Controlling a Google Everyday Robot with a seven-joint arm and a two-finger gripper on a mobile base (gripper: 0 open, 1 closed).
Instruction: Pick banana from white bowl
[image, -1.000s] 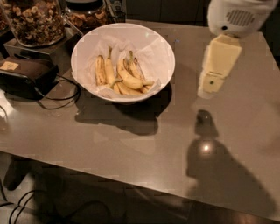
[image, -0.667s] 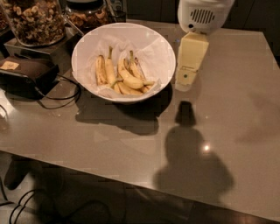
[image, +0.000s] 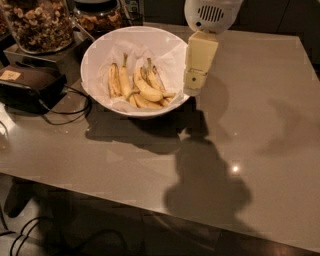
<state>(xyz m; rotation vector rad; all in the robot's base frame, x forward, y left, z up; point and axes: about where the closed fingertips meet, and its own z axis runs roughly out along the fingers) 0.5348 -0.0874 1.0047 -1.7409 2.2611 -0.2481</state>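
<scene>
The white bowl (image: 96, 55) stands at the back left of the grey table, lined with crinkled white paper. Several bananas lie in it. The banana (image: 146, 88), long, curved and yellow, lies across the middle of the pile. Straighter bananas (image: 119, 79) lie to its left. My gripper (image: 193, 88), cream-coloured under a white round wrist, hangs point down just over the bowl's right rim, to the right of the bananas and above them. It holds nothing that I can see.
Two glass jars of nuts (image: 36, 24) (image: 100, 16) stand behind the bowl at the back left. A black device (image: 27, 82) with cables (image: 65, 117) lies left of the bowl. The grey table (image: 260, 125) spreads right and toward the front edge.
My gripper has moved left across the table, from well right of the bowl to the bowl's right rim. The bowl and bananas have not moved.
</scene>
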